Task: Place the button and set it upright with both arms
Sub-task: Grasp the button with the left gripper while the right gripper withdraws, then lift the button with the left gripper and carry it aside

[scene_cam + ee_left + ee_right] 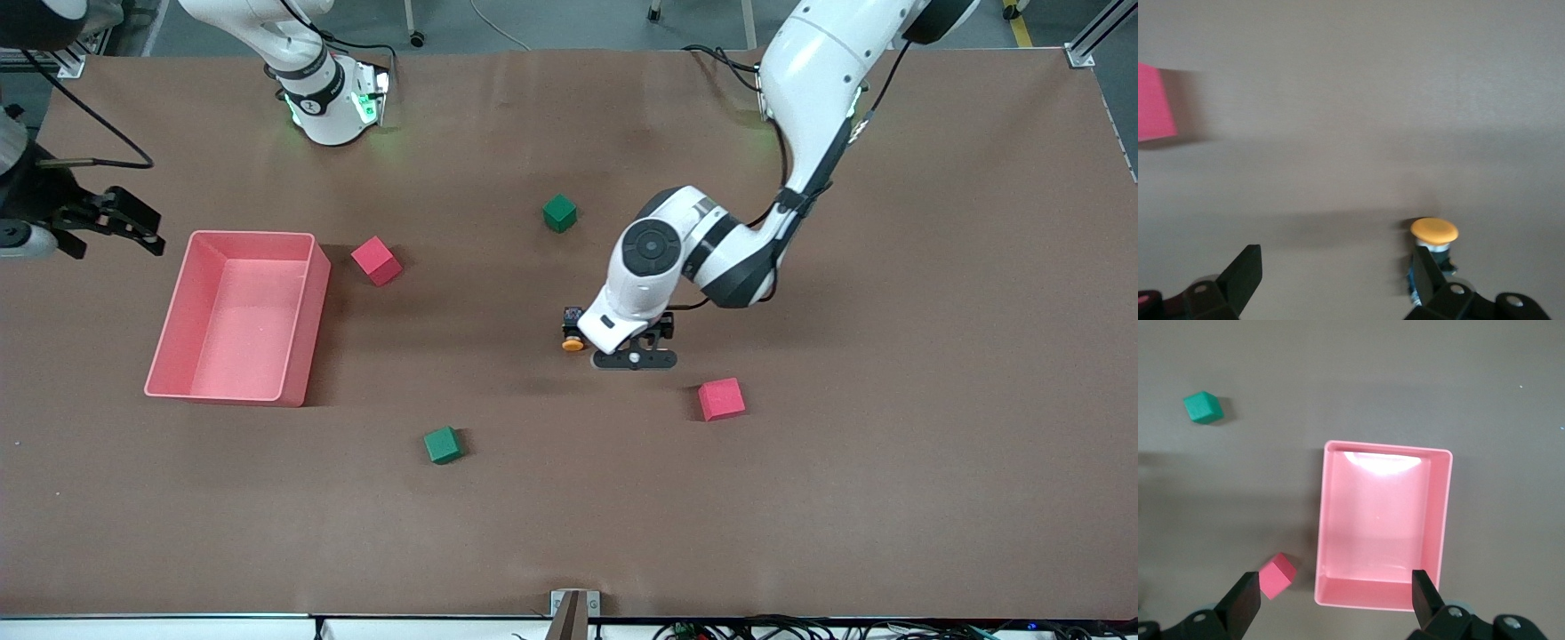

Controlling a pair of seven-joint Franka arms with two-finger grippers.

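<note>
The left gripper [633, 348] hangs low over the middle of the table [889, 498], fingers [1245, 273] spread wide and holding nothing. The button [573, 331] lies on the table just beside one finger, its orange cap turned toward the front camera; whether they touch I cannot tell. The right gripper [120, 222] moves through the air by the bin [307, 338] at the right arm's end, its fingers [1245, 600] also spread. Red and green cubes lie scattered around.
</note>
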